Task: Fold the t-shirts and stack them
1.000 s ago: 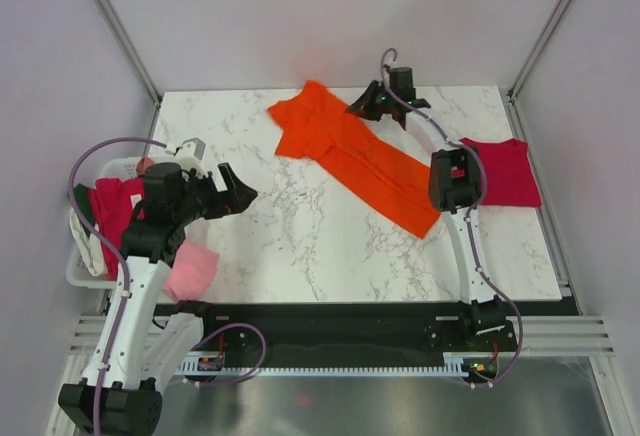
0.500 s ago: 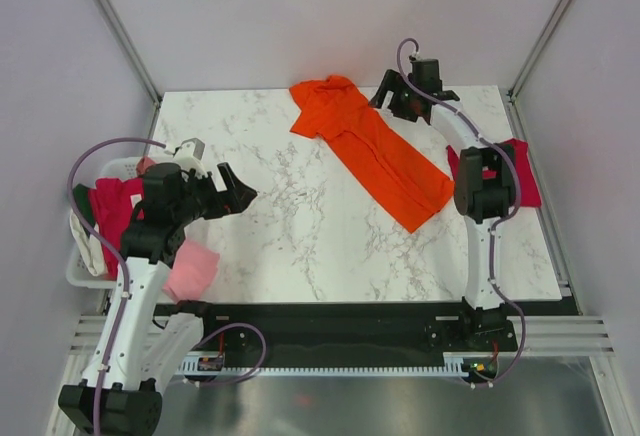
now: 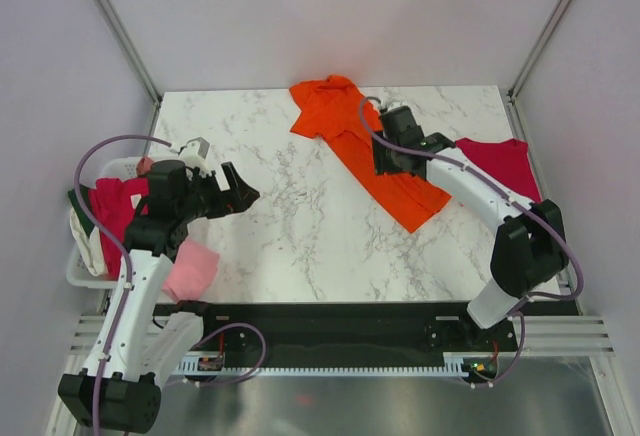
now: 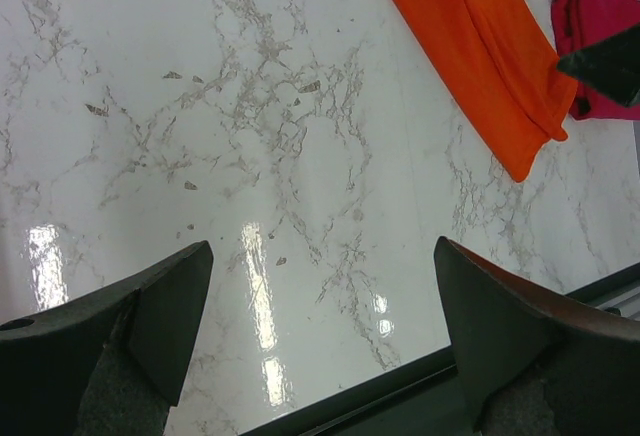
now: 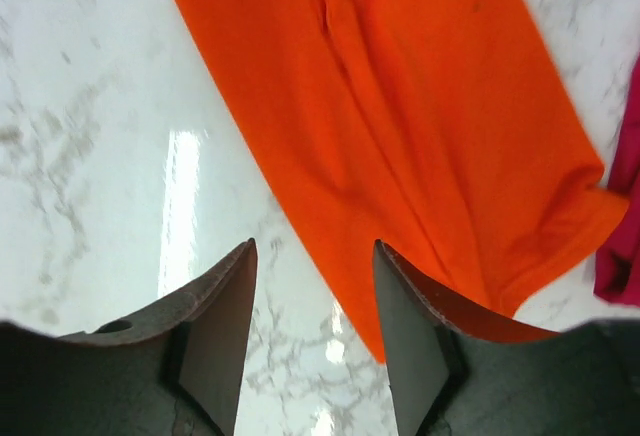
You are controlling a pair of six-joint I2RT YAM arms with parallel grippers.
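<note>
Right gripper (image 5: 312, 251) hangs well above the orange tee (image 3: 335, 116), jaws partly apart and holding nothing. In the wrist view one finger stands over bare marble and the other over orange cloth, so the gap straddles the tee's long edge; the tips do not touch the fabric. From above, this gripper (image 3: 385, 161) sits about halfway along the tee. The orange tee lies on the table (image 3: 300, 236) as a long folded strip, running aslant from the far middle toward the right, bunched and wider at its far end and squared off at its near end. A crimson tee (image 3: 500, 166) lies flat by the right edge, just beside that near end. Left gripper (image 3: 240, 191) hovers over the table's left part with jaws as wide as they go and nothing between them; its wrist view (image 4: 320, 251) shows only bare marble below, the orange tee well apart. Off the left edge stands a white basket (image 3: 120, 166) holding a magenta tee (image 3: 112, 206), with a white tee (image 3: 88, 241) draped at its rim. A pink tee (image 3: 192, 268) lies at the near-left corner beside the basket, partly hidden by the left arm.
</note>
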